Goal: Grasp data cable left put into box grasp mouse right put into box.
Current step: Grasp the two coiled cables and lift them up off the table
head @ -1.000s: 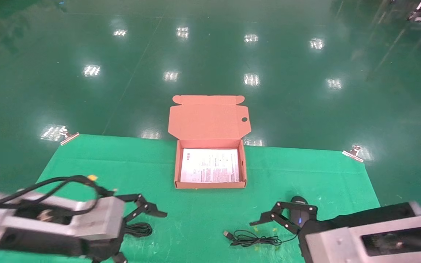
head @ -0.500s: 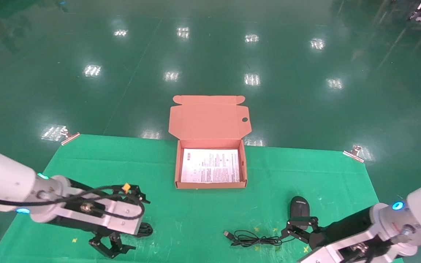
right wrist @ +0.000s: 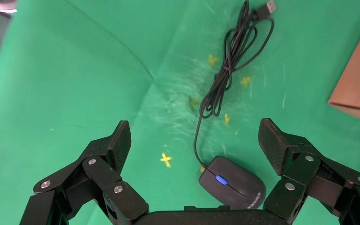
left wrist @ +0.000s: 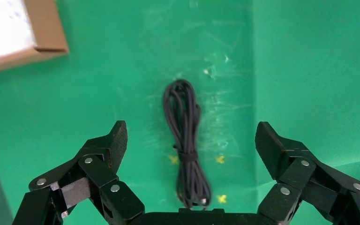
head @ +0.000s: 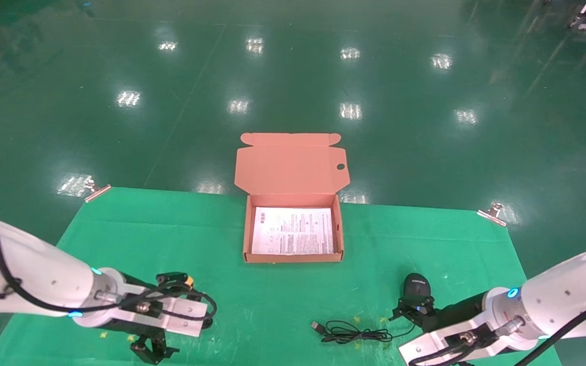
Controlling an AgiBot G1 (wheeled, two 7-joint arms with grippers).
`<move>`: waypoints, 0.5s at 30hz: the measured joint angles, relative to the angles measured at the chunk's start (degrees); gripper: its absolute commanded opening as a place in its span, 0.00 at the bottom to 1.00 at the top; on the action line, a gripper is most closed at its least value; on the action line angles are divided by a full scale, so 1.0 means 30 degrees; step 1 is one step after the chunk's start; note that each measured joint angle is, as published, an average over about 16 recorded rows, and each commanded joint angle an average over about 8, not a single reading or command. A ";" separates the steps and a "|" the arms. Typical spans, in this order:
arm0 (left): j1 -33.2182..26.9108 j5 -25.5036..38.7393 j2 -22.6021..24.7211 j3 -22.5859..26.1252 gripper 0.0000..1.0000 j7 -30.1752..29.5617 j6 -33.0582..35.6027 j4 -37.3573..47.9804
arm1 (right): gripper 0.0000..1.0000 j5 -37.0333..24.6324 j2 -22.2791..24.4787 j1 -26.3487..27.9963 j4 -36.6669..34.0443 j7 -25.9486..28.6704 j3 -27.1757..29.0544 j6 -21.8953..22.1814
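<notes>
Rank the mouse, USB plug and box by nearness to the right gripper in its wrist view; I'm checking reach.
1. Mouse: between the right gripper's open jaws.
2. USB plug: at the cord's far end.
3. Box: off to one side; roughly as far as the plug.

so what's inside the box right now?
Only a white printed sheet lying flat on the floor of the box. The cable and mouse are both on the mat. Anything under the sheet is hidden.

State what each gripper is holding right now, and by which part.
Nothing is held. The left gripper is open above the data cable; the right gripper is open above the mouse.
</notes>
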 measured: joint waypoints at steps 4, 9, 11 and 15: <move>0.0320 0.0858 0.0301 0.0235 1.00 -0.0375 -0.0550 0.0825 | 1.00 -0.0615 -0.0304 -0.0571 -0.0568 0.0231 -0.0055 0.1172; 0.0506 0.1194 0.0727 0.0213 1.00 -0.0701 -0.1186 0.2666 | 1.00 -0.1234 -0.0793 -0.1148 -0.1413 0.0600 -0.0114 0.2404; 0.0474 0.1092 0.0924 0.0110 1.00 -0.0734 -0.1413 0.3649 | 1.00 -0.1449 -0.1018 -0.1328 -0.1788 0.0754 -0.0129 0.2852; 0.0281 0.0696 0.1370 -0.0172 1.00 -0.0633 -0.1880 0.5767 | 1.00 -0.1776 -0.1491 -0.1609 -0.2617 0.1006 -0.0139 0.3651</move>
